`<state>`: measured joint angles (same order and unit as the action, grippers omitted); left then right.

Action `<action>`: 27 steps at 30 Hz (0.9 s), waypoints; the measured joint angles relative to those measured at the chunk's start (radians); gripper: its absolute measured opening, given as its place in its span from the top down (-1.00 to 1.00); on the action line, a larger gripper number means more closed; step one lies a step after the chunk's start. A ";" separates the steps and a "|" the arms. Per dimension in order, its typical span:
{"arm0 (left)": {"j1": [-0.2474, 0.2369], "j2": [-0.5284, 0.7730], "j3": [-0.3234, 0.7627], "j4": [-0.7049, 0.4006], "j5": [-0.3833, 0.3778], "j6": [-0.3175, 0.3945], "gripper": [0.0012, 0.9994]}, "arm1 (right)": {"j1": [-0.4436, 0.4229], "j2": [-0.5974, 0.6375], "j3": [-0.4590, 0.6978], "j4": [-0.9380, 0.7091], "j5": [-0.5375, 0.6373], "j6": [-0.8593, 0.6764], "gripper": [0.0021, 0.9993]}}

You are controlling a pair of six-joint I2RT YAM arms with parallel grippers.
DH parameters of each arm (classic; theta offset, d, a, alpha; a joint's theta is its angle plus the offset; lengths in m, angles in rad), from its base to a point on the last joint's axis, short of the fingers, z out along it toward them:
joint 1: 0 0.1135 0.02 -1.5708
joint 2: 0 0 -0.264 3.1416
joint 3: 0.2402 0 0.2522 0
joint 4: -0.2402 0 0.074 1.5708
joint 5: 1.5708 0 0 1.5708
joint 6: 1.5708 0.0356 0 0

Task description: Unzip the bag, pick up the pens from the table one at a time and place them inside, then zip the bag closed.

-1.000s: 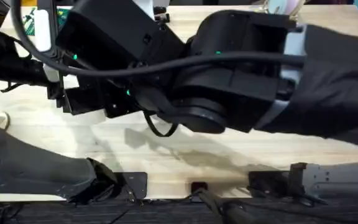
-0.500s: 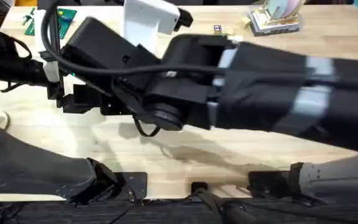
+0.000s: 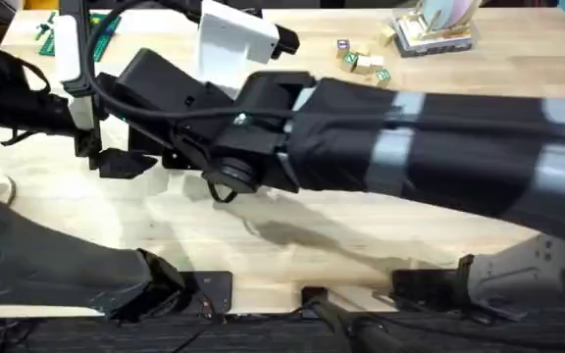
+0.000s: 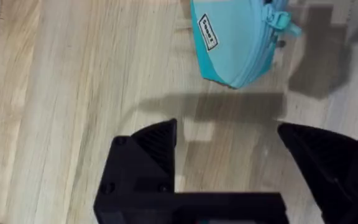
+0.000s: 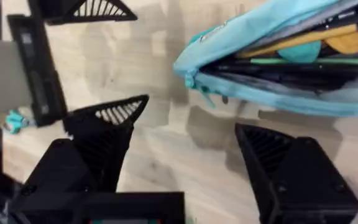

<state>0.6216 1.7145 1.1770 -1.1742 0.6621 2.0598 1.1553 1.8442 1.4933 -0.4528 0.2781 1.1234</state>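
The teal bag (image 5: 272, 37) lies on the table (image 5: 135, 56) with its zip open, and several pens (image 5: 291, 62), black, green and yellow, lie inside. Its small pull tab (image 5: 199, 94) hangs at the open end. My right gripper (image 5: 191, 143) hovers open just short of that end, nothing between its fingers. The left gripper (image 4: 225, 143) is also open and empty, a little way from the bag's closed-looking end (image 4: 235, 43) and its tab (image 4: 279, 18). Seen from above, the right arm (image 3: 410, 167) reaches across to the left and covers the bag.
Small blocks (image 3: 361, 61) and a stack of items (image 3: 435, 29) sit at the back right of the table (image 3: 263, 245). A white object (image 3: 238, 34) and green items (image 3: 101, 29) are at the back left. The front middle is bare wood.
The right arm has dropped away from the camera and stretched further left across the table. The left arm has stayed put.
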 joint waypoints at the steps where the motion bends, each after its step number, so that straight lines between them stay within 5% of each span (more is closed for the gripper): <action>1: 0.000 0.000 0.000 0.000 0.000 0.000 -0.99 | -0.002 0.010 0.000 0.010 0.006 0.001 -1.00; 18: 0.000 0.000 0.000 -0.005 0.000 0.000 -0.99 | -0.048 0.146 0.000 0.217 0.021 0.021 -0.99; 23: 0.000 0.000 0.000 -0.007 0.000 0.000 -0.99 | -0.061 0.173 0.000 0.221 0.021 0.050 -0.73; 27: 0.000 0.000 0.000 -0.007 0.000 0.000 -0.99 | -0.064 0.174 0.000 0.221 0.021 0.059 -0.31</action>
<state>0.6216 1.7145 1.1770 -1.1812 0.6622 2.0598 1.0918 2.0182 1.4929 -0.2319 0.2993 1.1826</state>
